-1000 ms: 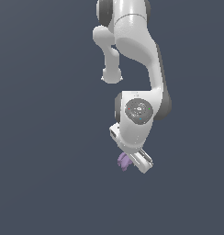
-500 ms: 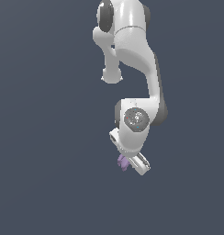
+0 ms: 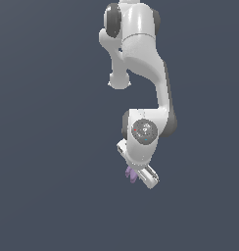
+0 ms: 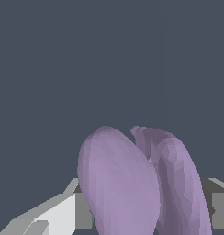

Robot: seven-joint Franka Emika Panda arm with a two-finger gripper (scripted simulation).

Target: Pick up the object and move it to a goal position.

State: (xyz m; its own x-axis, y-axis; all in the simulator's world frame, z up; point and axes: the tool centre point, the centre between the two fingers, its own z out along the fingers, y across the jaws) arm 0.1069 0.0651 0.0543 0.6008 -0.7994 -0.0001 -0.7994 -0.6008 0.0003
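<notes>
We see the white Panda arm (image 3: 141, 59) reaching down against a plain dark grey-blue backdrop, its end effector (image 3: 139, 174) at the lowest point. The light-purple lobed lump (image 3: 131, 173) sits at that end effector, toward the exterior view's left. In the wrist view its curved lobes (image 4: 132, 183) fill the foreground between the grey finger pads (image 4: 84, 210), which are open on either side of it. We can read no writing or labels anywhere.
</notes>
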